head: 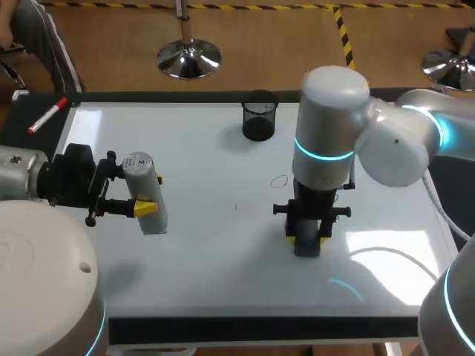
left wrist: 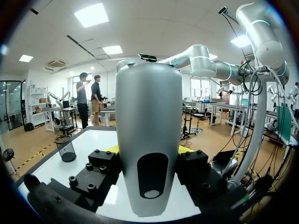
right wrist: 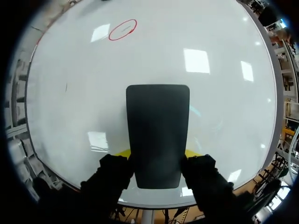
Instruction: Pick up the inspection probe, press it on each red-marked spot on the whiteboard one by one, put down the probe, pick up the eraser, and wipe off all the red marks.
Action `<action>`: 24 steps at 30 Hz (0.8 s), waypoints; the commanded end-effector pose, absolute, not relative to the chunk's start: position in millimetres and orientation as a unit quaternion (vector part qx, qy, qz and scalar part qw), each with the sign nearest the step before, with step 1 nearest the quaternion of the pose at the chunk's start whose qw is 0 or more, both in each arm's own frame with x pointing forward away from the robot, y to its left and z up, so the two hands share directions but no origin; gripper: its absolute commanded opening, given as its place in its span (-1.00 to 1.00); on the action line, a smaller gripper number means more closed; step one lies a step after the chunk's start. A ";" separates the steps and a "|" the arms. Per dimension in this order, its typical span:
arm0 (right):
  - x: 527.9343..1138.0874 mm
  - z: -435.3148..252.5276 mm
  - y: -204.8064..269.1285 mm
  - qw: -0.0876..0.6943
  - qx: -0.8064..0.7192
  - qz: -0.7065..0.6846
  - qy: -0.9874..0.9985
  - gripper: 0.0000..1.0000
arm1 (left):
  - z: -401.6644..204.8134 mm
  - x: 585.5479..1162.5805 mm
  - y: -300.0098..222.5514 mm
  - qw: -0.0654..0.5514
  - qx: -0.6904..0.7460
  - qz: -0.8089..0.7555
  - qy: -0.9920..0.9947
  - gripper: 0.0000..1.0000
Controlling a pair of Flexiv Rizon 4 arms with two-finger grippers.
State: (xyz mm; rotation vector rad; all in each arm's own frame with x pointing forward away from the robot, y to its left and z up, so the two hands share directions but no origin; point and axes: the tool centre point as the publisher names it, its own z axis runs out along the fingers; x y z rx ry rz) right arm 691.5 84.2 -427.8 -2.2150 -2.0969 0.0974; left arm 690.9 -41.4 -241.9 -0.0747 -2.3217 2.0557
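In the right pincer [right wrist: 157, 153], eraser [right wrist: 158, 123]

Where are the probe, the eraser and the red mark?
probe [left wrist: 148, 116]: left wrist view, middle of its silver body
eraser [right wrist: 158, 130]: right wrist view, middle of its dark face
red mark [right wrist: 123, 29]: right wrist view, centre of the oval

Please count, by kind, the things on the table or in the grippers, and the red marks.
Probe: 1
Eraser: 1
Mesh cup: 1
Marker: 1
Red circle: 1
Total: 5
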 end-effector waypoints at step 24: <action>684.2 -424.6 141.9 0.041 -0.684 0.005 -0.728 -1.00 | -240.7 690.3 -41.2 0.019 -0.024 0.663 -0.748 -1.00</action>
